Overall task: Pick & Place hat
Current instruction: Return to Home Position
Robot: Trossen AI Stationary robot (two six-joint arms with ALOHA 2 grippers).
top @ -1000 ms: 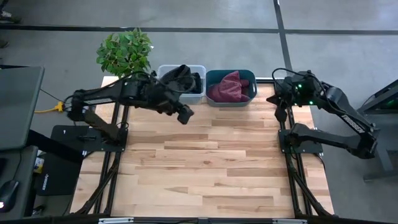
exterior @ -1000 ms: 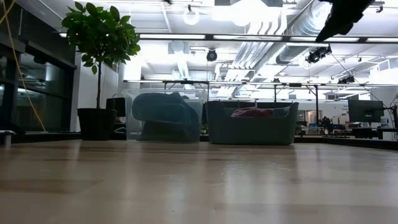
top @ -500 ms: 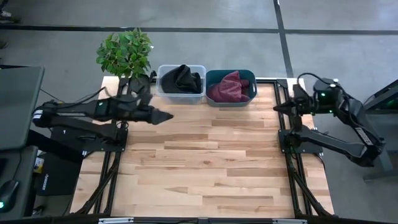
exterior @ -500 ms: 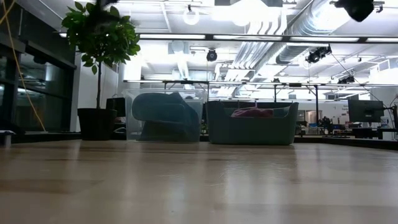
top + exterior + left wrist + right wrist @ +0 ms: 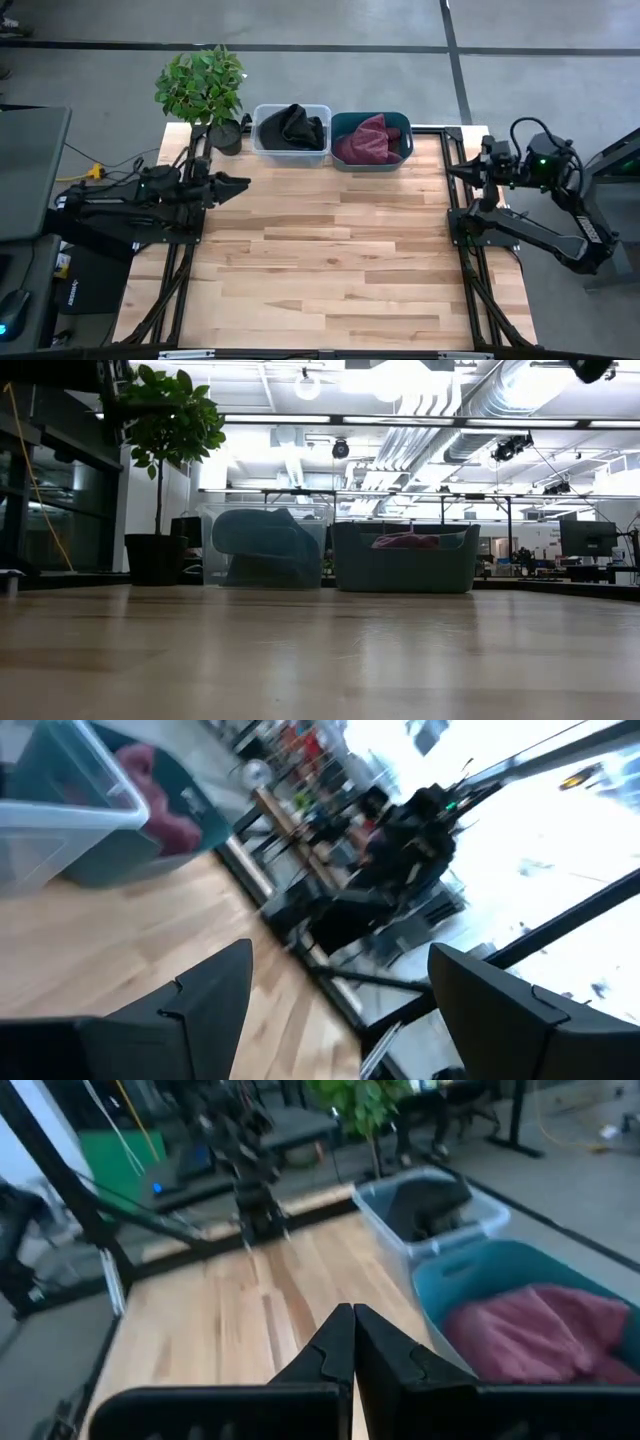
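A dark hat (image 5: 291, 126) lies crumpled in the clear bin (image 5: 262, 146) at the table's far edge. A maroon hat (image 5: 368, 138) lies in the teal bin (image 5: 404, 125) beside it. My left gripper (image 5: 240, 185) is drawn back at the table's left edge, level, pointing toward the right edge. In the left wrist view it (image 5: 340, 955) is open with nothing between its fingers. My right gripper (image 5: 452, 172) hovers at the right edge, pointing left. In the right wrist view it (image 5: 353, 1320) is shut and holds nothing.
A potted plant (image 5: 203, 82) stands at the far left corner next to the clear bin. The wooden tabletop (image 5: 330, 260) stretches bare between the two arms and toward the near edge. Black frame rails (image 5: 470, 290) run along both sides.
My left gripper has pulled away from the clear bin toward the table's left edge, sinking and tipping up to level. My right gripper has drawn back a little toward the right edge and turned. Both hats have stayed in their bins.
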